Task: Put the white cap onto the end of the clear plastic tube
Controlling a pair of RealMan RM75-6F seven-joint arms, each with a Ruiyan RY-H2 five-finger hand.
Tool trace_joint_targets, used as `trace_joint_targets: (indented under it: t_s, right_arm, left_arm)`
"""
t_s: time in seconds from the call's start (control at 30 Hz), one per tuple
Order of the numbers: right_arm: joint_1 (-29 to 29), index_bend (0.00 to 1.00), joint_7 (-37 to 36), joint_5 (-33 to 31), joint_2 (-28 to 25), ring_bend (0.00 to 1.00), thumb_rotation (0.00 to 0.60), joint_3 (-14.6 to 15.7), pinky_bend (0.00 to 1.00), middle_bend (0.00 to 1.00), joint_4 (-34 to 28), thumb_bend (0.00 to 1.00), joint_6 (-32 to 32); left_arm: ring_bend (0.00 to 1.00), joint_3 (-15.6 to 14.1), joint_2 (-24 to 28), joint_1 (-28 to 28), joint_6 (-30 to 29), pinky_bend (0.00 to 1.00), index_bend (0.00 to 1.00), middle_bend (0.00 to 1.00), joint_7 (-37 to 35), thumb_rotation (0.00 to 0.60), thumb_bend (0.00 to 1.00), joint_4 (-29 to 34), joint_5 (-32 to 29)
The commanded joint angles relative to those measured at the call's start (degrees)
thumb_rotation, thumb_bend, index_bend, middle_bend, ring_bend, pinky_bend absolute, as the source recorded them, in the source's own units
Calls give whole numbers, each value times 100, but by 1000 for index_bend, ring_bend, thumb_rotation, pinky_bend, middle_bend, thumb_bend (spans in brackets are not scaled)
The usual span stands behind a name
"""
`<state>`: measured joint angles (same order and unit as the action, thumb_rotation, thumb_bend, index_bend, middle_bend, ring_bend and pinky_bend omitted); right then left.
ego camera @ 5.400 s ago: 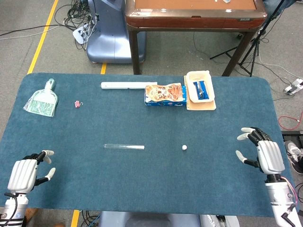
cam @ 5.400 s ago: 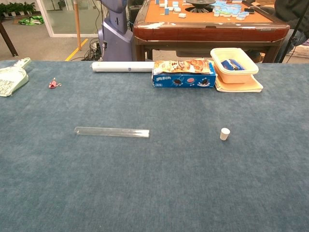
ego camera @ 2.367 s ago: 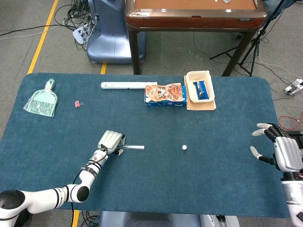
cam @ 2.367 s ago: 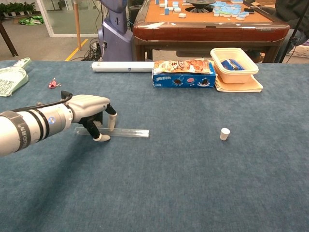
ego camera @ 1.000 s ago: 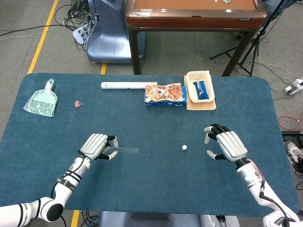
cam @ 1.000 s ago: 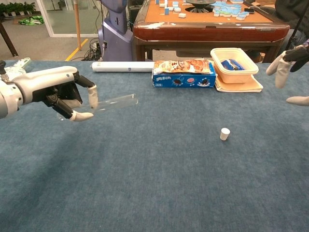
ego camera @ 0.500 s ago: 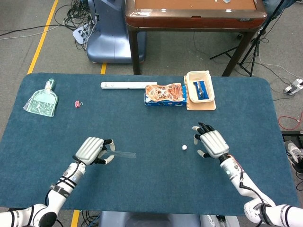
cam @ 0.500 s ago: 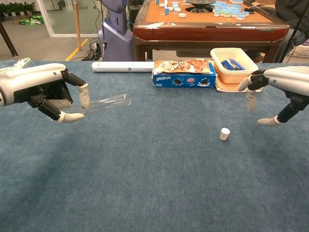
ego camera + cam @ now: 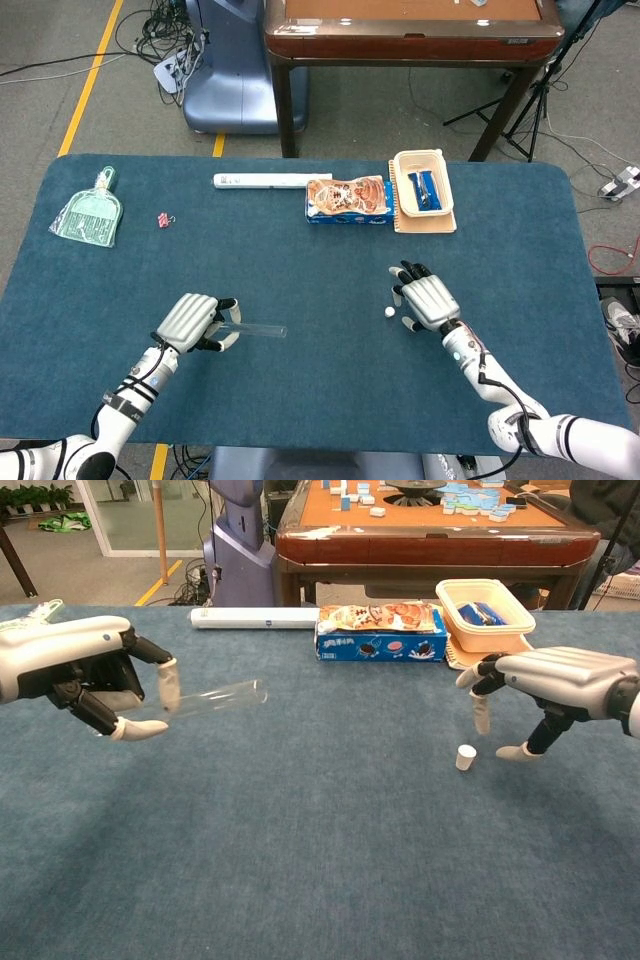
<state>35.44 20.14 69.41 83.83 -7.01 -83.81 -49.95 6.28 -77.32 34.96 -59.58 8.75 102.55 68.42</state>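
My left hand holds the clear plastic tube by one end, lifted off the cloth, its free end pointing right. The small white cap stands upright on the blue table cloth. My right hand hovers beside it, to its right, with fingers spread, a fingertip and the thumb just right of the cap. Nothing is between its fingers.
Along the far edge lie a white roll, a cookie box and a cream tray on a notebook. A green dustpan brush and a pink clip lie far left. A wooden table stands behind.
My right hand has moved left and down from the table's right side to just right of the cap. My left hand has closed on the tube and lifted it off the cloth.
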Motion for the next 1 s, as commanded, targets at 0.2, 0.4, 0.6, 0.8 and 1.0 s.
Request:
trace_joint_targets:
  t_s: [0.2, 0.4, 0.6, 0.8, 1.0]
  right_arm:
    - [167, 478, 137, -158, 177, 0, 600, 3, 106, 108, 143, 270, 103]
    - [271, 459, 205, -254, 294, 0, 600, 6, 104, 101, 236, 270, 151]
    - [349, 459, 257, -369, 399, 0, 600, 23, 104, 101, 339, 270, 184]
    - [409, 459, 279, -447, 473, 0, 600, 48, 104, 101, 425, 272, 220]
    - [448, 461, 296, -491, 522, 0, 600, 82, 104, 102, 466, 289, 235]
  left_arm:
    - [983, 4, -2, 1, 43, 991, 583, 1000, -23, 600, 307, -4, -5]
    - [983, 7, 10, -11, 62, 991, 583, 1000, -60, 600, 307, -14, -13]
    - [983, 7, 17, -24, 81, 992, 583, 1000, -109, 600, 306, -38, -7]
    - [983, 12, 24, -33, 96, 991, 584, 1000, -157, 600, 307, -52, 10]
    - [983, 9, 38, -45, 108, 991, 586, 1000, -185, 600, 306, -68, 13]
